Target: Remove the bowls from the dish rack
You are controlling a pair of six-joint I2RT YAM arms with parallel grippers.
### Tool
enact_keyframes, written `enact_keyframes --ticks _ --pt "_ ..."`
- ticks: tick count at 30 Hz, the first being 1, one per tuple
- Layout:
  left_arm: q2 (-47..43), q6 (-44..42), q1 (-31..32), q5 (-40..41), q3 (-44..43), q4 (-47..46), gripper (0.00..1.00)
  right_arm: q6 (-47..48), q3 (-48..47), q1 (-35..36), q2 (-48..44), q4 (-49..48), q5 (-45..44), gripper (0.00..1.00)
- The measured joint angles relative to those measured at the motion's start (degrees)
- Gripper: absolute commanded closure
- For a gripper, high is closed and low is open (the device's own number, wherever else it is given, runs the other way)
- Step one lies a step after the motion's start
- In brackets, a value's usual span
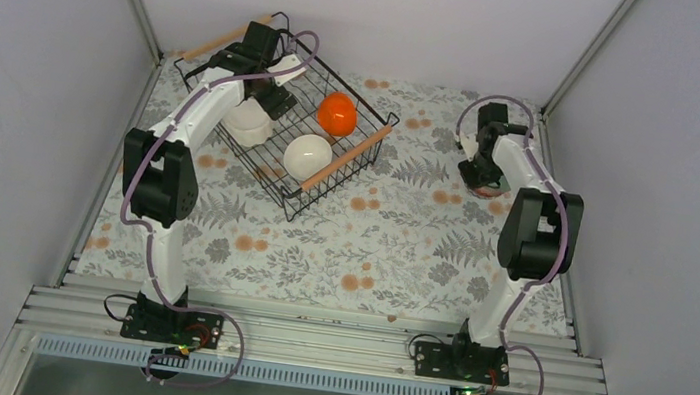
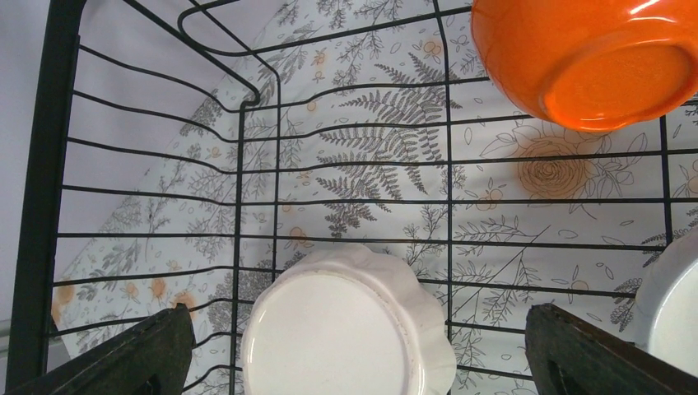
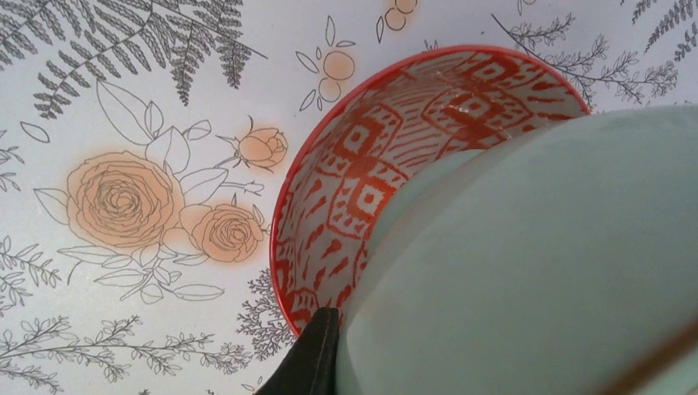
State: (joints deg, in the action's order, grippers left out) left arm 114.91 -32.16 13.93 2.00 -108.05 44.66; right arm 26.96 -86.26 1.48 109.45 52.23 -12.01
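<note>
left hand released over scalloped white bowl in dish rack; stiff, slick ceramic, chippable, probably pinch its rim. right hand clenched on pale green bowl.

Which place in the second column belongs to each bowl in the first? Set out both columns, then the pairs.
1 orange bowl
2 scallop-edged white bowl
3 pale green bowl
4 red-patterned bowl

a held by the right gripper
b in the dish rack, ungripped
c below the open left gripper
d on the table, outside the rack

Pairs: 1-b, 2-c, 3-a, 4-d
</note>
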Motion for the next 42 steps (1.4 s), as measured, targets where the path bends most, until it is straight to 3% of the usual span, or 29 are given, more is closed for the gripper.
enact_keyframes --ticks 5,10,15,18,24,36,42 --pt "0.00 0.00 0.00 -0.44 0.00 0.00 0.00 0.02 -0.74 0.00 1.14 0.09 0.59 0.95" --pt "-0.02 0.00 0.00 -0.68 0.31 0.00 0.00 0.02 -0.74 0.02 2.21 0.11 0.83 0.94" --pt "-0.17 0.00 0.00 -1.11 0.72 0.00 0.00 0.02 -0.74 0.02 2.56 0.09 0.81 0.85" --pt "-0.79 0.00 0.00 -1.38 1.01 0.02 0.00 0.02 -0.74 0.07 2.56 0.09 0.81 0.72" --pt "-1.81 0.00 0.00 -1.84 1.07 0.02 0.00 0.28 -0.81 0.39 2.58 -0.83 0.52 0.63" --pt "-1.84 0.00 0.00 -1.86 1.16 0.04 0.00 0.17 -3.39 0.72 2.43 1.81 5.42 0.64" --pt "-1.84 0.00 0.00 -2.05 1.14 0.48 0.00 -0.13 -5.09 0.76 1.49 3.56 8.66 0.69"
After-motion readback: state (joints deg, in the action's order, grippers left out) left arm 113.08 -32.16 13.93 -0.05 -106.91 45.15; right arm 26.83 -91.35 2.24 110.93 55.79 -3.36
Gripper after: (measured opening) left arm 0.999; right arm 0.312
